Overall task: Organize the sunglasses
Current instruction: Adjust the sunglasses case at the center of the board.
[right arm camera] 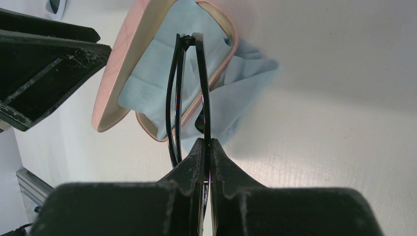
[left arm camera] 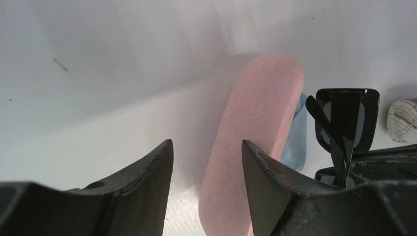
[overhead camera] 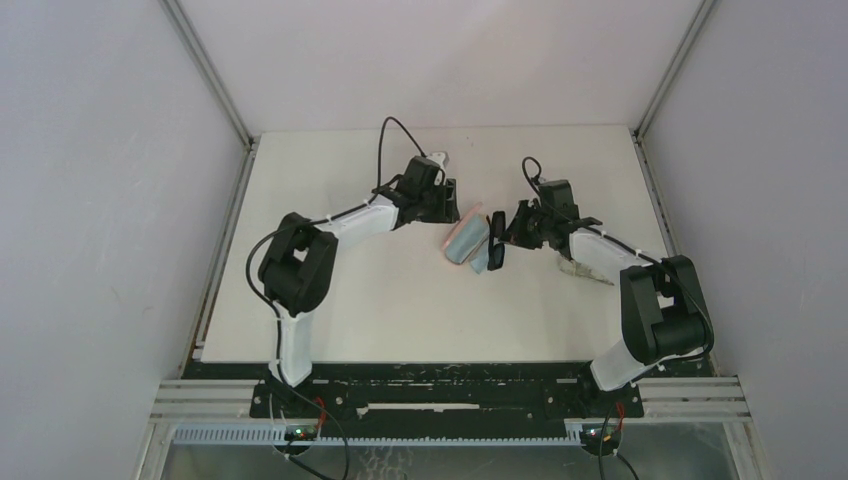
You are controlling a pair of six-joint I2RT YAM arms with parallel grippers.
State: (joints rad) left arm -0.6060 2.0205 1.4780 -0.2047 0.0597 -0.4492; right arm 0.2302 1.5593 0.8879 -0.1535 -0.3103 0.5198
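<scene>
My right gripper (right arm camera: 206, 142) is shut on the folded black sunglasses (right arm camera: 189, 88) and holds them upright over the open pink case (right arm camera: 115, 83), which has a light-blue cloth (right arm camera: 162, 64) lying in it. In the top view the black sunglasses (overhead camera: 497, 245) hang just right of the pink case (overhead camera: 462, 240), at my right gripper (overhead camera: 507, 238). My left gripper (left arm camera: 206, 142) is open and empty, low beside the case's closed side (left arm camera: 260, 123). The white sunglasses (overhead camera: 437, 158) lie behind my left gripper (overhead camera: 450, 205); one of their lenses shows in the right wrist view (right arm camera: 56, 5).
A pale patterned object (overhead camera: 585, 270) lies on the table under my right forearm; its end shows in the left wrist view (left arm camera: 402, 120). The blue cloth spills out of the case onto the table (right arm camera: 246, 83). White walls enclose the table (overhead camera: 400, 310) on three sides.
</scene>
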